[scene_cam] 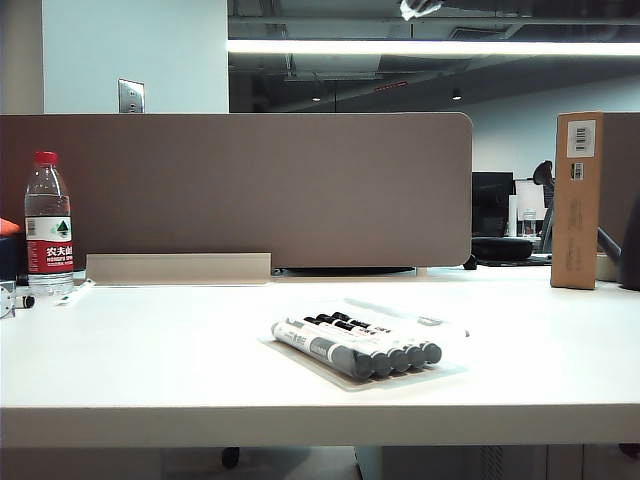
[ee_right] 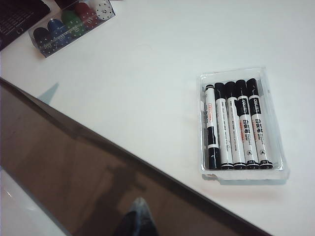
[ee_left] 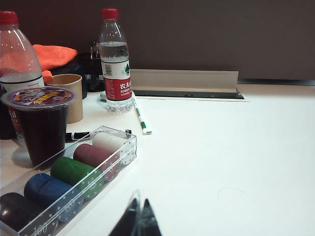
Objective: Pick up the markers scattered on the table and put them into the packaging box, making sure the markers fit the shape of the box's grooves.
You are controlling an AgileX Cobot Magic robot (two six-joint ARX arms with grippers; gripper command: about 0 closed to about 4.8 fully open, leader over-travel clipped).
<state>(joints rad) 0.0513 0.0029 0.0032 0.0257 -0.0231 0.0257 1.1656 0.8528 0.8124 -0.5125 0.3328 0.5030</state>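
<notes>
Five markers (ee_right: 237, 125) lie side by side in the packaging box (ee_right: 279, 147) on the table (scene_cam: 150, 350). Both claws are closed and empty: left gripper (ee_left: 137, 221) low over the table, right gripper (ee_right: 139, 216) near the table's front edge.

An office: brown desk partition (scene_cam: 235, 190), monitor (scene_cam: 492, 203) behind, strip ceiling light (scene_cam: 430, 47)

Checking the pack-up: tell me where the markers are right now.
All five markers lie side by side in the packaging box, right of centre near the table front edge in the exterior view, far from the water bottle.
</notes>
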